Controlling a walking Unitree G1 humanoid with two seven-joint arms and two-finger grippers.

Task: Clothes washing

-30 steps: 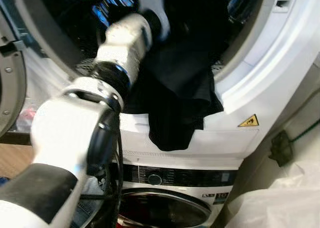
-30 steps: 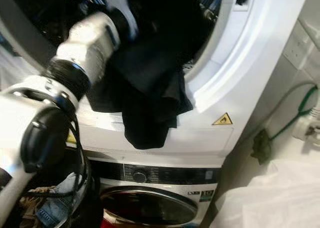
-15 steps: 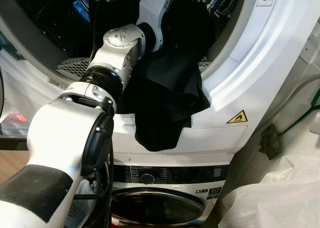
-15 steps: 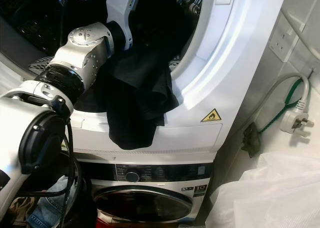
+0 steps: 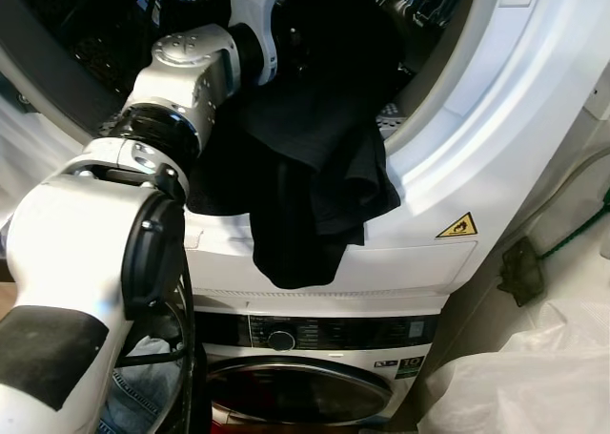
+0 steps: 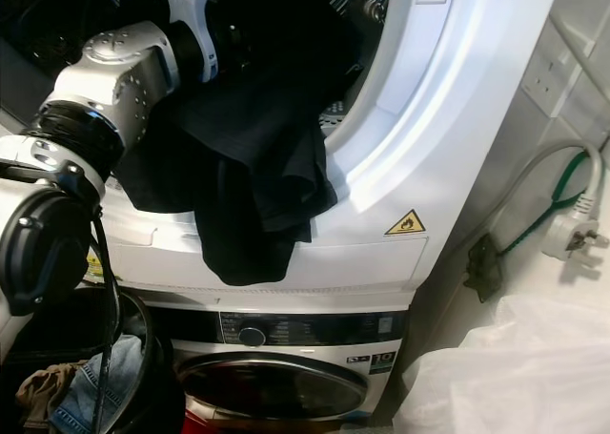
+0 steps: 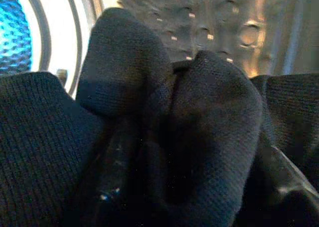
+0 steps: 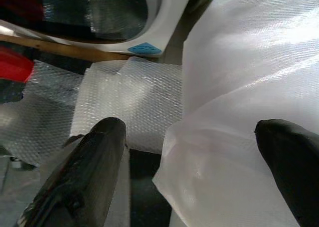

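The left arm (image 5: pixel 181 81) is reaching up at 12 o'clock into the open drum (image 5: pixel 114 14) of the upper machine (image 5: pixel 496 119), its forearm passing over the door rim. In the left wrist view the left end effector (image 7: pixel 169 152) is lying buried in folds of the black garment (image 7: pixel 209 117), with the perforated metal drum wall behind it; one glossy black finger (image 7: pixel 112 172) is showing through the cloth, and the fingers are looking spread wide apart, with the knit fabric bunched between them. From the head cameras, the black garment is draping out of the drum opening, spilling over the lower rim and hanging down the white front panel, its tail ending just above the control strip (image 5: pixel 334 337) of the lower machine (image 5: pixel 305 396). A yellow warning sticker (image 5: pixel 456 227) is sitting at 3 o'clock from the hanging cloth. The right end effector (image 8: pixel 189 152) is hanging with its fingers spread apart, released, over clear plastic sheeting (image 8: pixel 249 87) and bubble wrap (image 8: pixel 124 102). A white plug (image 6: pixel 570 236) on a white cable is lying at 3 o'clock.
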